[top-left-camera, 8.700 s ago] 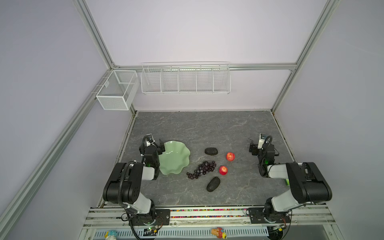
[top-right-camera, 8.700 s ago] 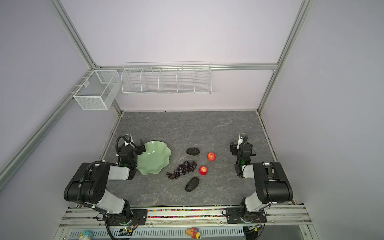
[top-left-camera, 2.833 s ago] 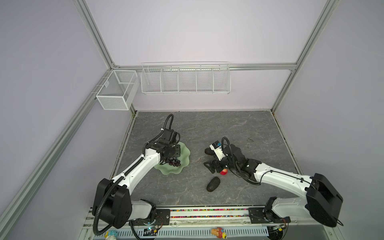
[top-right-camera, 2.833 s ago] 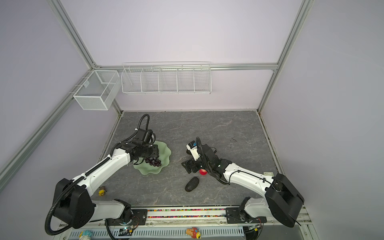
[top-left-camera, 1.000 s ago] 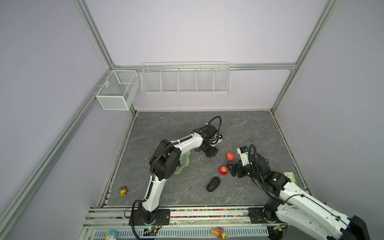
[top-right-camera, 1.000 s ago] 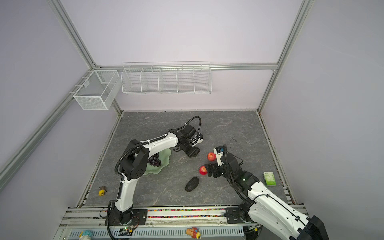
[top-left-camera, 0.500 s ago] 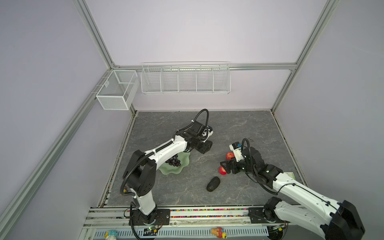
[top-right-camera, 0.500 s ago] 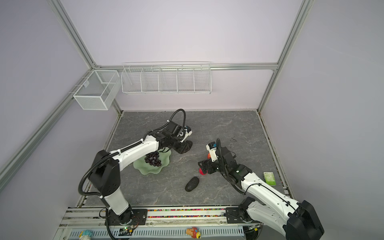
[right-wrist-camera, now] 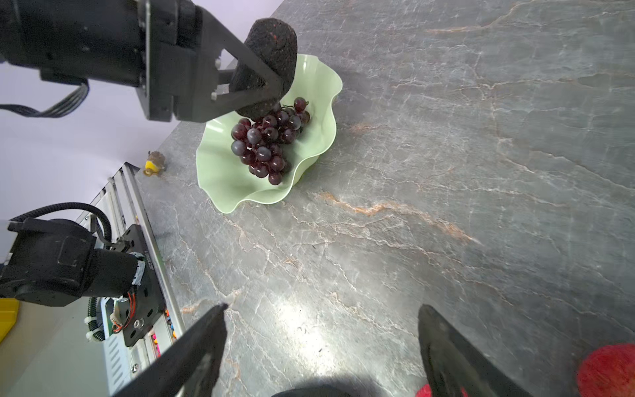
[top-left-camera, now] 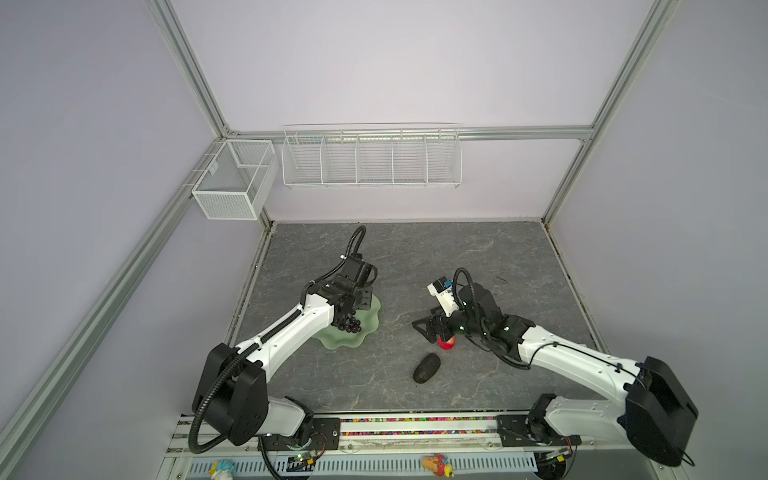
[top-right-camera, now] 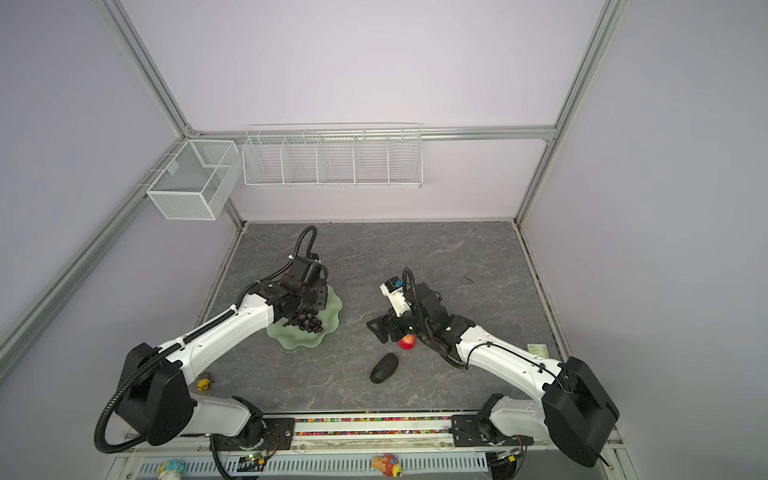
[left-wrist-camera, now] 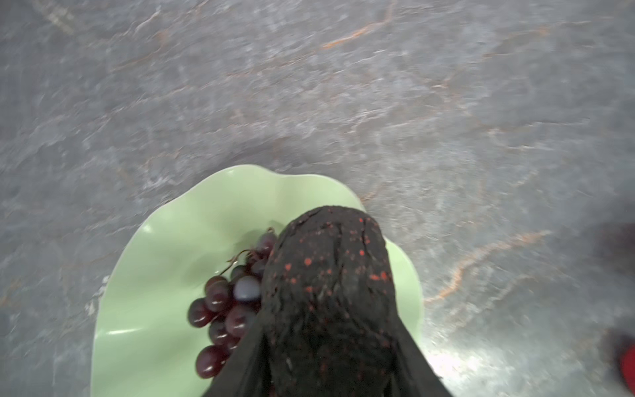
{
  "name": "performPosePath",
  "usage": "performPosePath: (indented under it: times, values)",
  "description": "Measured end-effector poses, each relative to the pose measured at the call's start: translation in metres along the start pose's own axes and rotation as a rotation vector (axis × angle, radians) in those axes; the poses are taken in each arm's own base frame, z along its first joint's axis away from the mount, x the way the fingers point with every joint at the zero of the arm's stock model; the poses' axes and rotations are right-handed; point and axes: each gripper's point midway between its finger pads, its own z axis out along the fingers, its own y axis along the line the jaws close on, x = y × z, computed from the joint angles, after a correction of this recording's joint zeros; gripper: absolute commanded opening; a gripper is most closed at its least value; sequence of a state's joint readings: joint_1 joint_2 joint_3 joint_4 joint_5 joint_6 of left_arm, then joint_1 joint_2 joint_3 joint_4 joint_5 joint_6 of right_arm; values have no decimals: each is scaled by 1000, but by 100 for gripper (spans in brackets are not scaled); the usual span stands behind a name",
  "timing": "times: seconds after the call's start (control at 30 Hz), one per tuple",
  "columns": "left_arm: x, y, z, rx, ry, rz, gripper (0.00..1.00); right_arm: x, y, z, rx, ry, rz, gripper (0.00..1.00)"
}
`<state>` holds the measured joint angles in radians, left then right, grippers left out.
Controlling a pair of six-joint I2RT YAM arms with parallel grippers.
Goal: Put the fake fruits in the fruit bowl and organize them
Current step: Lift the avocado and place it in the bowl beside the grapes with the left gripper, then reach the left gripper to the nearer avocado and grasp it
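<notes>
The left gripper (right-wrist-camera: 264, 80) is clamped on a blackish, rough avocado (right-wrist-camera: 273, 48) and hangs over one side of the pale green fruit bowl (right-wrist-camera: 220, 168), close to its wavy rim. The bunch of grapes (right-wrist-camera: 268, 144) lies in the bowl right under this gripper. Whether the avocado touches it cannot be told. Past the grapes, away from the gripper, the bowl's floor is bare out to the rim.

The right gripper (right-wrist-camera: 323, 307) stands wide open with nothing between its fingers, low over the grey table (right-wrist-camera: 446, 172). It is well apart from the bowl, with bare marbled surface between them. A red apple (top-right-camera: 407, 341) lies just beside its fingers.

The left wrist view shows red speckles on the held avocado's skin, which the top views do not resolve. The right wrist view shows a small yellow toy figure (right-wrist-camera: 154, 164) by the table edge, which the left wrist view does not take in.

In the right wrist view the held avocado's long axis crosses the fingers, with one end toward the grapes. A second avocado (top-right-camera: 384, 368) lies on the table near the right gripper, toward the arm's base. In both top views its long axis slants.
</notes>
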<state>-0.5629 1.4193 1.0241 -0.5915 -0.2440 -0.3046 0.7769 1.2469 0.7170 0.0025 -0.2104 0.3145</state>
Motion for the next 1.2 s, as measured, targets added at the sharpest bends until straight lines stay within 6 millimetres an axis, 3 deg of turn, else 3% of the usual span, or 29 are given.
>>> performPosePath:
  times: [0.37, 0.8, 0.97, 1.2]
  values:
    - [39, -6, 42, -16, 174, -9, 44, -4, 5, -4, -3, -20, -12, 88]
    - [37, -9, 43, -3, 167, -22, 60, -6, 3, -5, 8, -27, -13, 88]
    - [34, -10, 41, 2, 155, -25, 61, -6, 2, -5, 14, -29, -13, 88]
    - [16, -16, 12, 80, 63, -36, 60, -4, 0, -8, 25, -32, -8, 88]
